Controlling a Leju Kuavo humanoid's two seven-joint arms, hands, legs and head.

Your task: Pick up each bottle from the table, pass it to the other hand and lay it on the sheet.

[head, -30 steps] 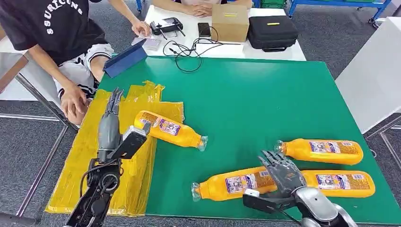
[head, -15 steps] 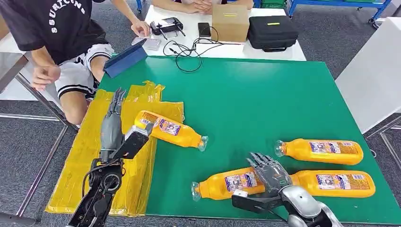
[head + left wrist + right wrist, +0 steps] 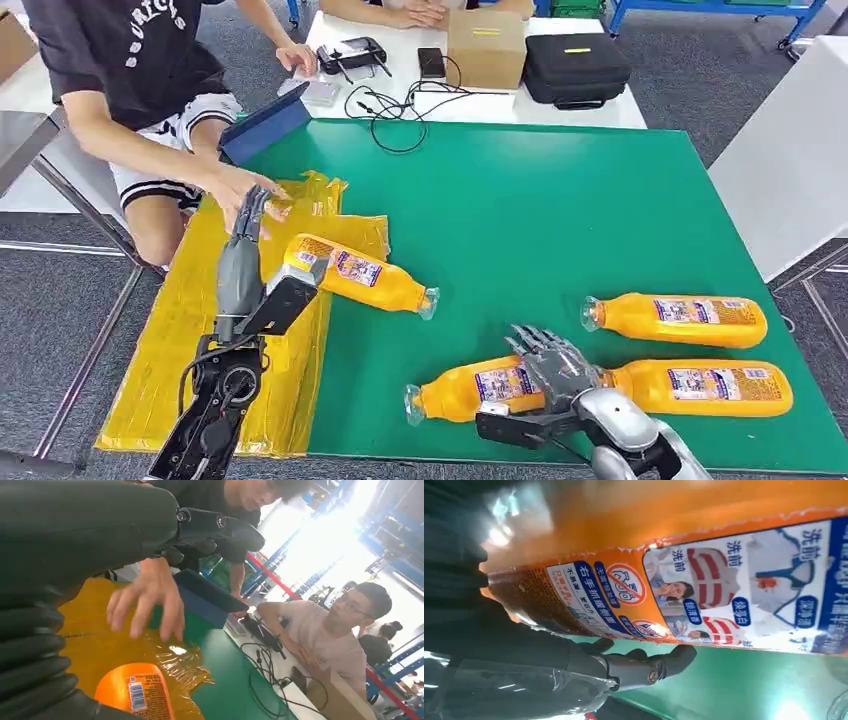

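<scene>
Yellow sheet (image 3: 170, 370) overhangs the green table (image 3: 560, 210) at its left edge. Left hand (image 3: 243, 240) is extended over the sheet, fingers straight, holding nothing; a person's hand (image 3: 240, 185), away a second ago, now reaches beside its fingertips. One bottle (image 3: 355, 272) lies half on the sheet. Right hand (image 3: 555, 365) has shifted left, fingers spread over the near bottle (image 3: 480, 390); grip cannot be confirmed. Two more bottles (image 3: 680, 320) lie rightward, with open table beyond them.

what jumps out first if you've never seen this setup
Four orange bottles lie on the green table: one half on the yellow sheet, three at the near right. The right hand rests over the nearest bottle, and a person's hand reaches onto the sheet beside the left hand.
</scene>
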